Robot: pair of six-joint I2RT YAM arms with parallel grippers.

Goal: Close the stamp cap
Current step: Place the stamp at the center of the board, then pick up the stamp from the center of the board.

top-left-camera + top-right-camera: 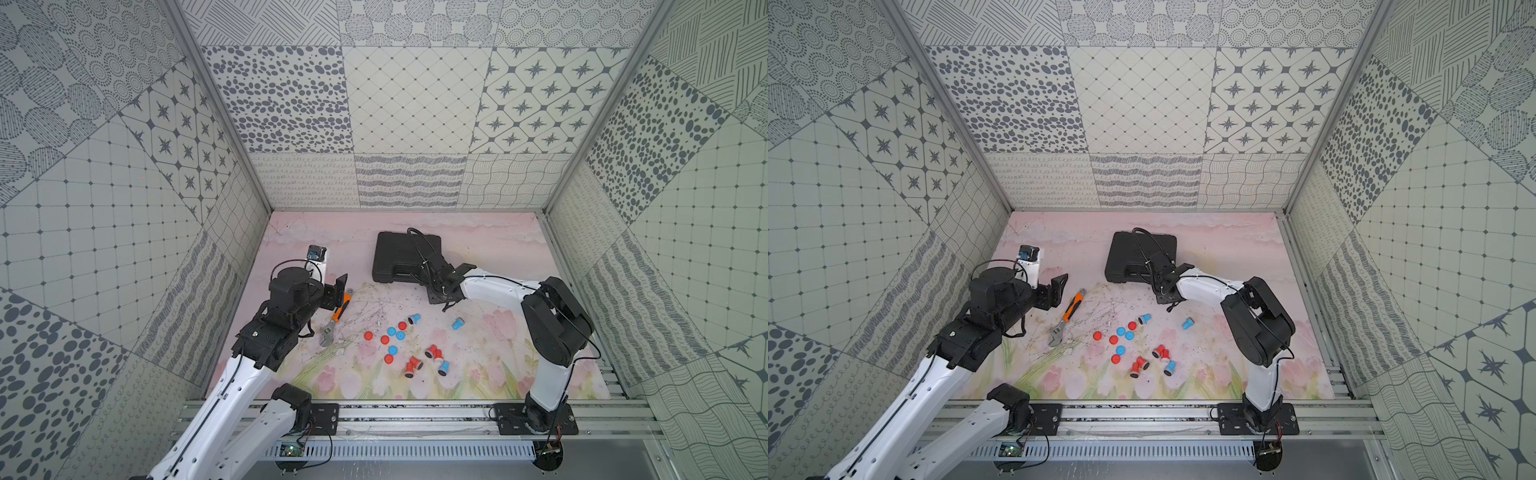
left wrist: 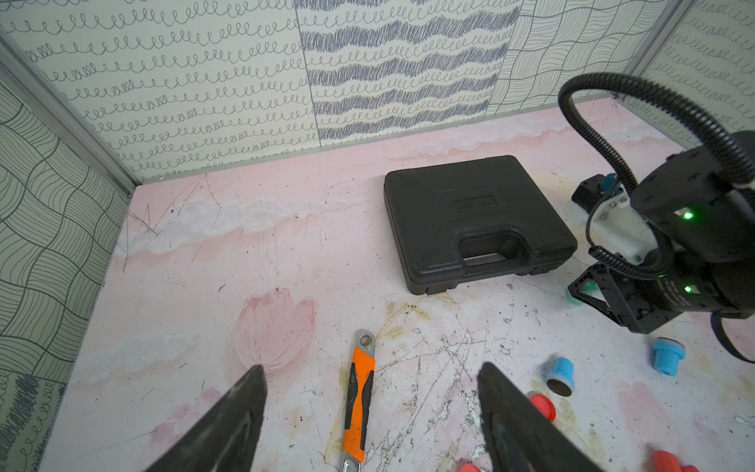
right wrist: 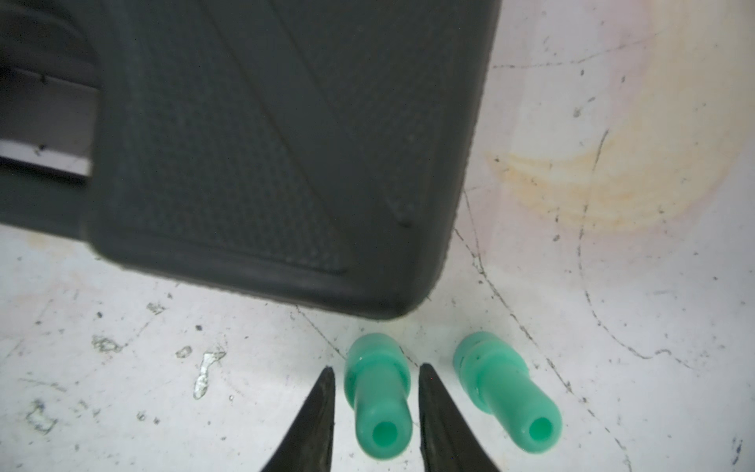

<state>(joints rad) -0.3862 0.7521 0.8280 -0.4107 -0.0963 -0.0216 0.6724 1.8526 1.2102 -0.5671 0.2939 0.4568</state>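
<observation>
Right claw (image 3: pixel 374 372) narrowly parted, straddling standing green stamp (image 3: pixel 378 404), fingers just clear of it; second green stamp (image 3: pixel 504 392) beside, both on desk (image 3: pixel 613 286) near black case (image 3: pixel 286 143) corner. Left claw (image 2: pixel 371 367) wide, empty, above wrench (image 2: pixel 358 412)

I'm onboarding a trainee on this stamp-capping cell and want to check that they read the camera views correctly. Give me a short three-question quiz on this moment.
1. True or false: the left claw grips the orange-handled wrench.
2. In the right wrist view, what stands between the fingers of the right claw? A) a green stamp B) the wrench C) nothing
3. How many green stamps show in that view?
Key: 1 false, its jaws stand open and empty; 2 A, with a gap on each side; 3 two.
</observation>
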